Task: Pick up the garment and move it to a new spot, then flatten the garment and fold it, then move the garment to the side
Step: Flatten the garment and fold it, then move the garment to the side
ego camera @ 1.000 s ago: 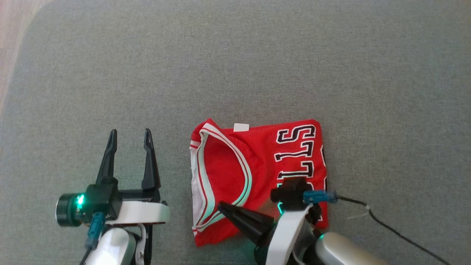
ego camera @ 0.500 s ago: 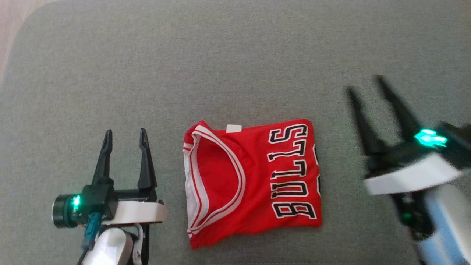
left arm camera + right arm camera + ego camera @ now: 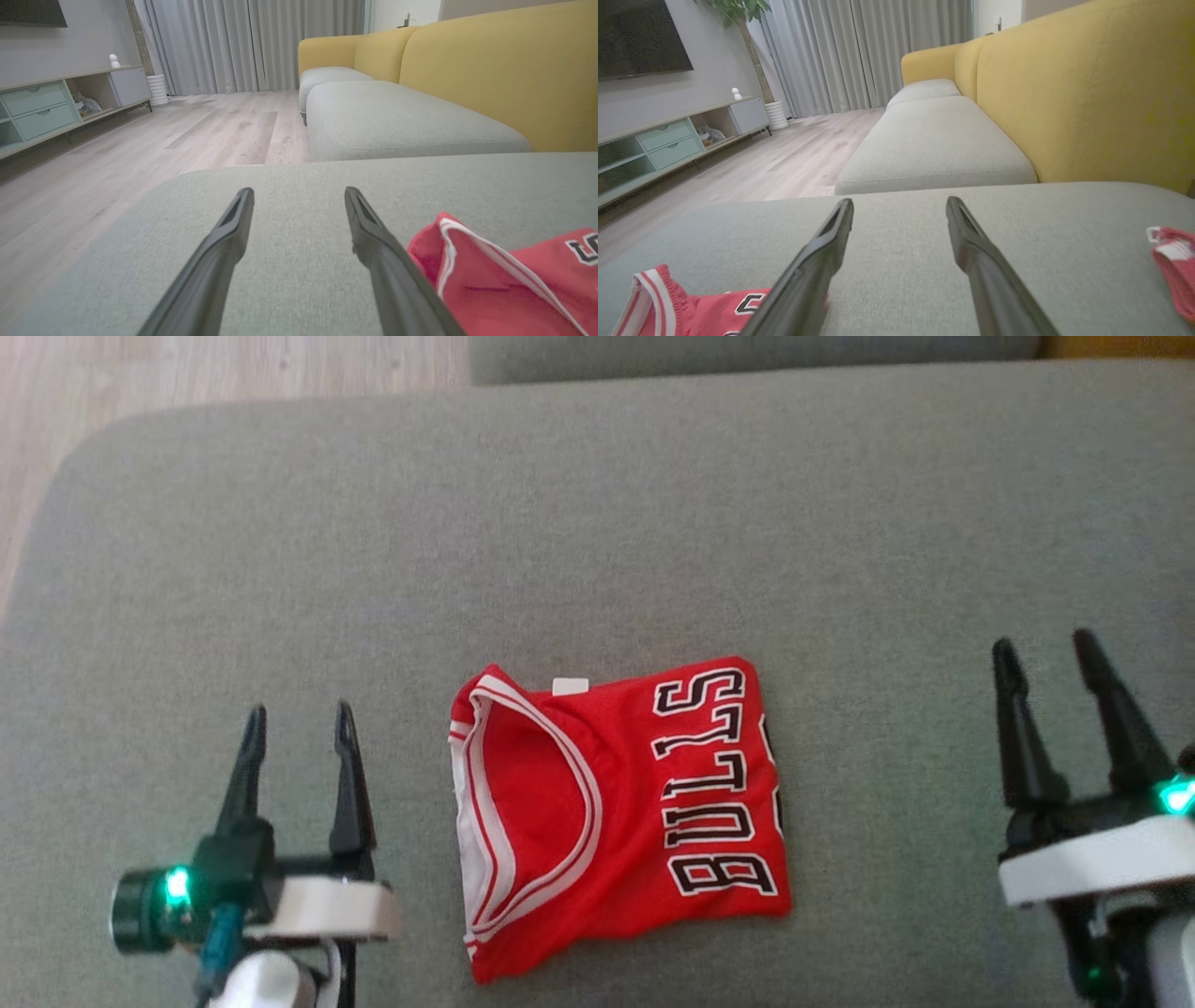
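Observation:
The garment (image 3: 616, 821) is a red jersey with white trim and black letters. It lies folded into a rough square on the grey cushion (image 3: 597, 523), near its front. My left gripper (image 3: 299, 712) rests open to the left of it, apart from the cloth. My right gripper (image 3: 1044, 644) stands open well to the right, with bare cushion between it and the jersey. The left wrist view has the open left gripper (image 3: 297, 191) over bare cushion and the garment (image 3: 504, 280) at lower right. In the right wrist view the open right gripper (image 3: 899, 201) holds nothing, and the garment (image 3: 691, 308) lies lower left.
Wooden floor (image 3: 187, 373) lies beyond the cushion's rounded far-left corner. A second grey seat (image 3: 397, 121) and a yellow sofa back (image 3: 490, 70) stand farther off. Another red and white piece of cloth (image 3: 1174, 266) lies at the right edge of the right wrist view.
My right gripper, shut low over the garment's near right part a second ago, has opened and swung off to the right. The head camera has tilted. The left gripper stays put.

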Motion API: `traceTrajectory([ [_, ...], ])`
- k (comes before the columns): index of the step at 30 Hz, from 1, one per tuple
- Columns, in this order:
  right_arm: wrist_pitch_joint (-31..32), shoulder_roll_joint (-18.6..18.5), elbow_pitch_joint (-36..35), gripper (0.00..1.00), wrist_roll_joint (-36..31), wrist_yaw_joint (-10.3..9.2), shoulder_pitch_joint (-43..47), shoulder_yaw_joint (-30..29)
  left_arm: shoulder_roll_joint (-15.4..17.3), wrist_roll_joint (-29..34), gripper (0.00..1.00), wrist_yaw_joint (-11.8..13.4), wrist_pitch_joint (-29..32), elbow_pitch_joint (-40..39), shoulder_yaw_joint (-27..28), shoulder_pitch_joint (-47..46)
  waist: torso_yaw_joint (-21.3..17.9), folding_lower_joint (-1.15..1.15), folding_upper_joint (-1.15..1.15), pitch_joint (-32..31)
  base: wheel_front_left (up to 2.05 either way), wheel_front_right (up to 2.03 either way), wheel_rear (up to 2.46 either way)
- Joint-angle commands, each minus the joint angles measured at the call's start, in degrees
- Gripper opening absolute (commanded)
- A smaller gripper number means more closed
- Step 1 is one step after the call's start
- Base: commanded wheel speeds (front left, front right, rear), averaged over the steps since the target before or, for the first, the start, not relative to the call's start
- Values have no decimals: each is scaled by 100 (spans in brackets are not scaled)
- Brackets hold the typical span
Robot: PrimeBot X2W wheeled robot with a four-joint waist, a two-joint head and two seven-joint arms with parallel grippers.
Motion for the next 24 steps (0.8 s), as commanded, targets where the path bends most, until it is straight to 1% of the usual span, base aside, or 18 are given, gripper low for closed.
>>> traceTrajectory([
  [1, 70, 24, -258, 100, -61, -4, 77, 154, 139, -14, 100, 26, 24, -125, 147, 10, -45, 0, 0, -217, 0, 0, 0],
  [6, 237, 154, -308, 100, -168, -4, 404, 246, 175, -73, 100, -14, 80, 3, 78, 230, -59, 0, 0, -534, 0, 0, 0],
  [13, 379, 269, -306, 100, -249, -4, 633, 339, 217, -141, 100, -97, 171, 163, -11, 373, -67, 0, 0, -815, 0, 0, 0],
  [24, 538, 338, -374, 100, -316, -4, 749, 320, 259, -214, 100, -110, 285, 255, -68, 441, -64, 0, 0, -953, 0, 0, 0],
])
